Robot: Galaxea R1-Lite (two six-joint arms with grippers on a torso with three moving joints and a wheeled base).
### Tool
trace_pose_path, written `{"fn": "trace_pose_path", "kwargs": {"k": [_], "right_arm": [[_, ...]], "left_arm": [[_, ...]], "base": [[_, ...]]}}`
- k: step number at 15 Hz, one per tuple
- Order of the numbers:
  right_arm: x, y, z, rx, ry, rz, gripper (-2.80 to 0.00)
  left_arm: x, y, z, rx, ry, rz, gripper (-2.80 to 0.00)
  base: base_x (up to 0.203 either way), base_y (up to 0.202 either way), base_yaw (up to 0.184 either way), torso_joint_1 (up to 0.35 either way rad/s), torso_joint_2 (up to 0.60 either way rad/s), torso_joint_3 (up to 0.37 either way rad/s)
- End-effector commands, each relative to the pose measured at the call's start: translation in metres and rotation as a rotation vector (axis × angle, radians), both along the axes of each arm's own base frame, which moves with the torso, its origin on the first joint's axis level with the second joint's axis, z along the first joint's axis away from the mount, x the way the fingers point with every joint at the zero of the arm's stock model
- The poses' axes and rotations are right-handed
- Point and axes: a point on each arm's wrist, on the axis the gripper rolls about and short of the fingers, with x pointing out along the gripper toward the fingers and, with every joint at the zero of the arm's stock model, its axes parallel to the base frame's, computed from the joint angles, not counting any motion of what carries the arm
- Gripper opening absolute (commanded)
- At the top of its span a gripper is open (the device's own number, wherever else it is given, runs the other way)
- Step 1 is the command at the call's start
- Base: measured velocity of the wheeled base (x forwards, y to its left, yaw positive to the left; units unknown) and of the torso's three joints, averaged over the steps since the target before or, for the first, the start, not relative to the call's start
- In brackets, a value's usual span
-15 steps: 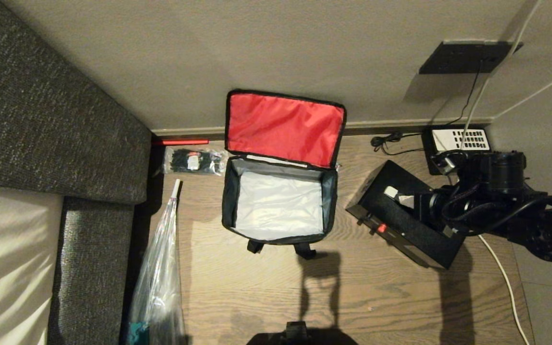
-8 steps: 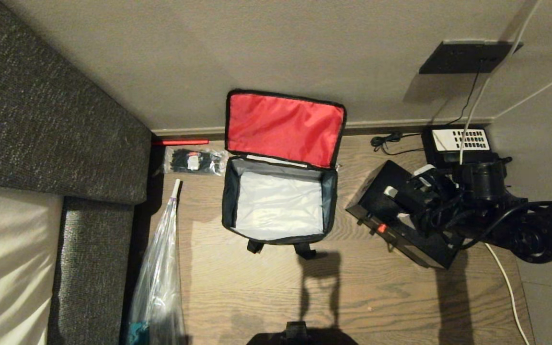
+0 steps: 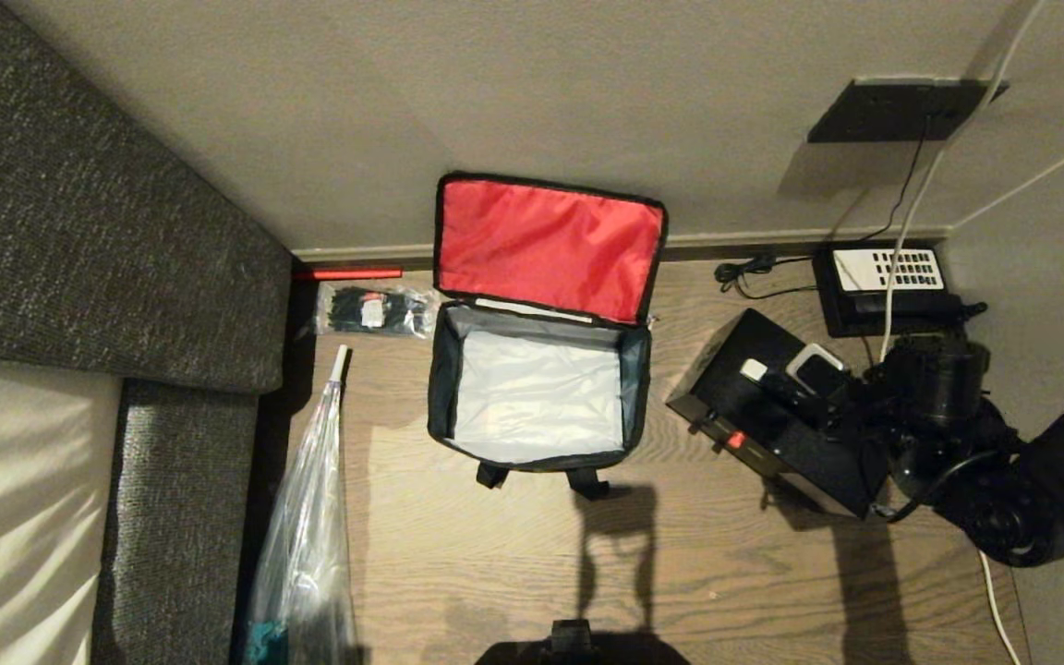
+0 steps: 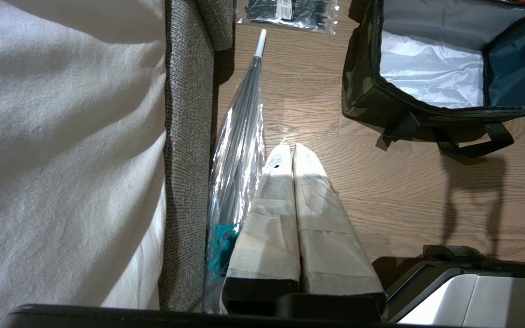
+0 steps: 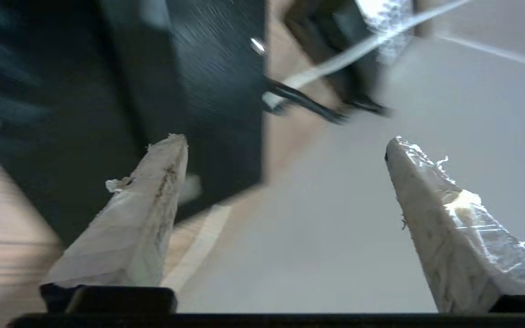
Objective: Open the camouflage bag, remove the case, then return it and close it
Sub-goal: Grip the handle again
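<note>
While the camouflage bag (image 3: 539, 369) stands open on the floor, red lid against the wall, the case (image 3: 777, 425) lies to its right, partly hidden by the right arm. Right gripper (image 5: 285, 155) jaws wide apart, holding nothing, view blurred. Left gripper (image 4: 288, 150) together, parked beside a plastic-wrapped umbrella (image 4: 239, 150), handle end cut off

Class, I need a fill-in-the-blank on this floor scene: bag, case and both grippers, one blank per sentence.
1. The camouflage bag stands open, its raised lid lined in ____.
2. The case lies on the floor, ____ the bag.
3. The right gripper has its fingers ____.
4. The left gripper has its fingers ____.

Missing words: red; outside; open; shut
</note>
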Motion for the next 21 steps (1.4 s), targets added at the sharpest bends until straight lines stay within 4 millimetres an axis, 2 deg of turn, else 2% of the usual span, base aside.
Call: {"fn": "trace_pose_path", "kwargs": {"k": [1,2,7,10,14,21], "right_arm": [[0.010,0.001,-0.030,-0.121,0.051,-0.105,0.00],[0.015,0.003,-0.032,-0.144,0.041,-0.141,0.00],[0.015,0.018,-0.024,-0.119,0.012,-0.106,0.00],[0.018,0.033,-0.018,-0.022,-0.023,-0.087,0.00],[0.020,0.043,-0.030,-0.012,-0.004,-0.070,0.00],[0.044,0.049,-0.043,0.003,-0.065,-0.115,0.00]], "left_arm": [[0.000,0.000,-0.001,-0.001,0.001,0.001,-2.80],[0.000,0.000,-0.001,-0.001,0.001,0.001,-2.80],[0.000,0.000,-0.001,-0.001,0.001,0.001,-2.80],[0.000,0.000,-0.001,-0.001,0.001,0.001,-2.80],[0.000,0.000,-0.001,-0.001,0.001,0.001,-2.80],[0.000,0.000,-0.001,-0.001,0.001,0.002,-2.80]], "base": [[0.000,0.000,0.000,0.000,0.00,0.000],[0.000,0.000,0.000,0.000,0.00,0.000],[0.000,0.000,0.000,0.000,0.00,0.000],[0.000,0.000,0.000,0.000,0.00,0.000],[0.000,0.000,0.000,0.000,0.00,0.000],[0.000,0.000,0.000,0.000,0.00,0.000]]}}
